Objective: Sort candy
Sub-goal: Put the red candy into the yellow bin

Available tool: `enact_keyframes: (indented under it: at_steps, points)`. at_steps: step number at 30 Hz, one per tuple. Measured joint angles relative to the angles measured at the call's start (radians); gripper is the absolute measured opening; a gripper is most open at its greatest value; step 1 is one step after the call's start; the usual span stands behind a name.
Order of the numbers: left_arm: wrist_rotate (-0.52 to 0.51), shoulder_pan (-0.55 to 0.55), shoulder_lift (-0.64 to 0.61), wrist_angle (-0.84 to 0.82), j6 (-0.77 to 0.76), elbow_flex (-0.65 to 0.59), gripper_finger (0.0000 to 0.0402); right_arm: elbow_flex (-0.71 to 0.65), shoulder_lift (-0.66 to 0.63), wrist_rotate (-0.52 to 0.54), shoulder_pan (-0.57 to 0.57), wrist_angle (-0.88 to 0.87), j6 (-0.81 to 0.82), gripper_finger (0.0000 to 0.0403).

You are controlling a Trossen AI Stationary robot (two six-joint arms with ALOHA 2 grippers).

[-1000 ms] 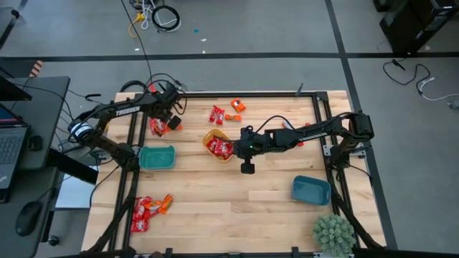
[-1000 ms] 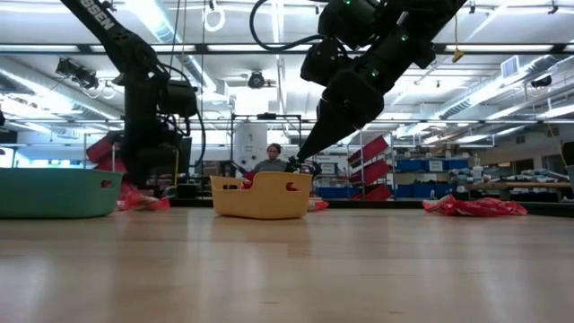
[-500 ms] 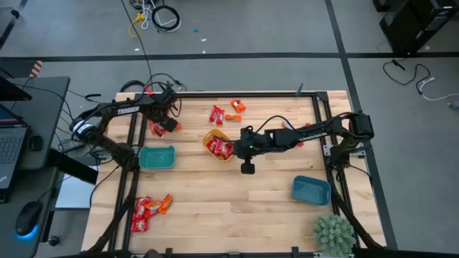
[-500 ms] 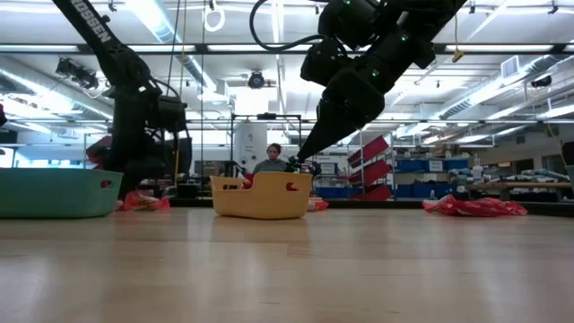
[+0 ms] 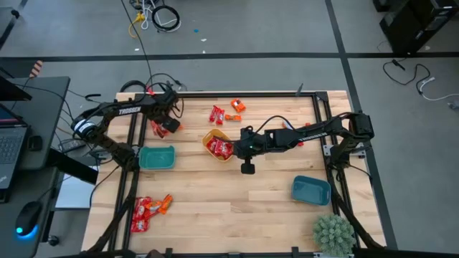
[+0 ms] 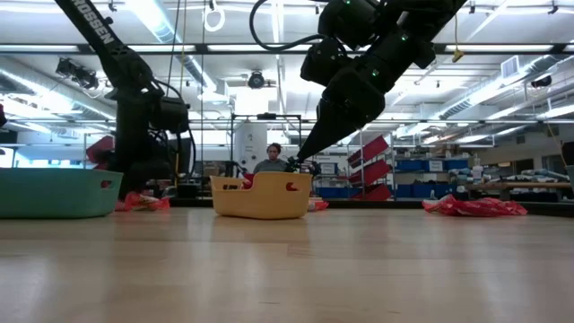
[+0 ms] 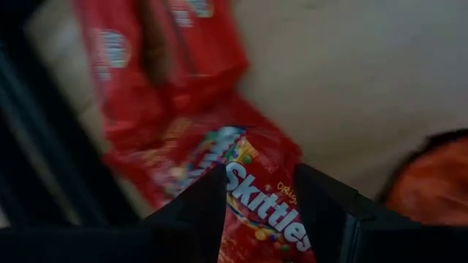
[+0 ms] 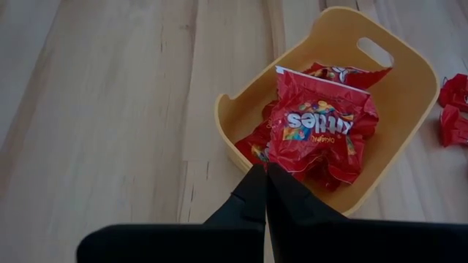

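Observation:
My left gripper (image 5: 163,123) points down over a pile of red candy (image 5: 158,129) at the table's far left. In its wrist view the gripper (image 7: 259,175) is open, with one finger on each side of a red Skittles packet (image 7: 265,215). My right gripper (image 8: 265,174) is shut and empty. It hangs slanted over the rim of the yellow bowl (image 5: 217,145) on the side toward the table's right edge. Several red packets (image 8: 318,128) lie in that bowl. More candy lies at the far middle (image 5: 217,115) and the near left (image 5: 147,209). My left gripper comes from above with its fingers (image 7: 201,212) on either side of the Skittles packet's end (image 7: 252,186). The packet lies flat on the pile. I cannot tell whether the fingers touch it.
A teal bowl (image 5: 156,157) stands near the left edge, just nearer than the left gripper. A blue bowl (image 5: 311,190) sits at the near right, with a small green plant (image 5: 333,233) at the near right corner. Bare wood lies across the near middle.
My left gripper has sunk toward the candy pile at the far left and tipped a little. The right arm has kept still.

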Motion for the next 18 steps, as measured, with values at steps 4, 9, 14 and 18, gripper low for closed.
enact_keyframes:
  at_steps: [4,9,14,18]
  points:
    - [0.009,-0.019,-0.001,0.016,0.026,-0.019,0.0161,0.000,0.000,0.000,0.000,0.000,-0.006,0.0001]
    - [-0.001,-0.045,-0.005,0.060,0.051,-0.047,0.0112,0.000,0.000,0.000,0.000,0.000,-0.008,0.0000]
    - [-0.018,-0.066,-0.003,0.117,0.094,-0.057,0.0014,0.000,0.000,0.000,0.000,0.000,-0.008,0.0000]
    - [-0.049,-0.080,-0.006,0.128,0.108,-0.049,0.0005,0.000,0.000,0.000,0.000,-0.001,-0.008,0.0001]
